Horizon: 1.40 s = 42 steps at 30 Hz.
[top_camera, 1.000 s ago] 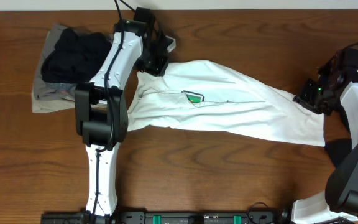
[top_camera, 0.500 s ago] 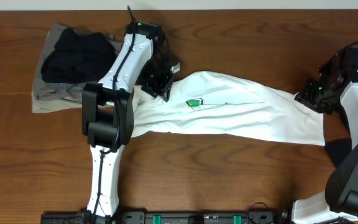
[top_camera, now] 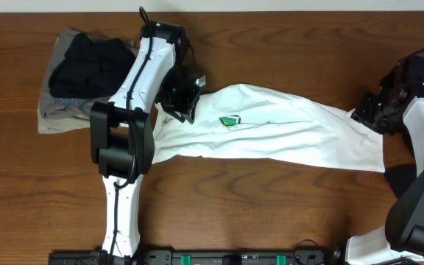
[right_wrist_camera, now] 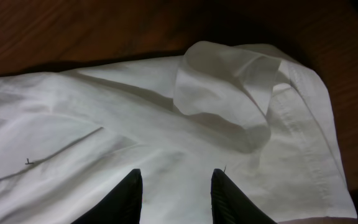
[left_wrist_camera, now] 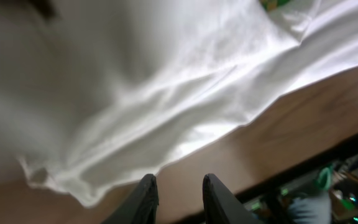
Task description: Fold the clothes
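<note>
A white T-shirt lies stretched across the table, its small green print facing up. My left gripper hovers over the shirt's upper left end. In the left wrist view this gripper is open, with bare wood between its fingers and the shirt's hem just beyond. My right gripper is at the shirt's right end. In the right wrist view it stands open above the white cloth, near a curled-up sleeve. Neither gripper holds anything.
A black garment lies heaped on a grey-khaki one at the back left, beside the left arm. Bare wooden table runs along the front. Dark equipment sits at the near edge.
My left gripper has gone from shut to open, moving toward the front over the shirt. The shirt's left end has shifted and spread a little. The right arm has hardly moved.
</note>
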Available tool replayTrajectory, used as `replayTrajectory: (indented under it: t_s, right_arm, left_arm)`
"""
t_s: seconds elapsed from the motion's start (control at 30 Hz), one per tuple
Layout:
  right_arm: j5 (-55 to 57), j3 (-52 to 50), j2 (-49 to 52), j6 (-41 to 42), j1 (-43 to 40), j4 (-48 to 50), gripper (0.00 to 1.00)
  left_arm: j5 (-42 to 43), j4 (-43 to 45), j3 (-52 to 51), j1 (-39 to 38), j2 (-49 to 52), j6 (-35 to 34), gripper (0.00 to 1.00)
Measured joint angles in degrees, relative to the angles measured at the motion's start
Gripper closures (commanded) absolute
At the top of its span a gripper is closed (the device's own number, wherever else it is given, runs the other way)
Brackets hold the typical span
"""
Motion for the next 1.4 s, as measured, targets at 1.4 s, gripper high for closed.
replayTrajectory:
  t_s: [1.4]
  right_arm:
    - [2.16,-0.04,0.0,0.02,0.0,0.28,0.65]
  left_arm:
    - [5.81,42.23,0.2,-2.71,7.87,-0.46,0.56]
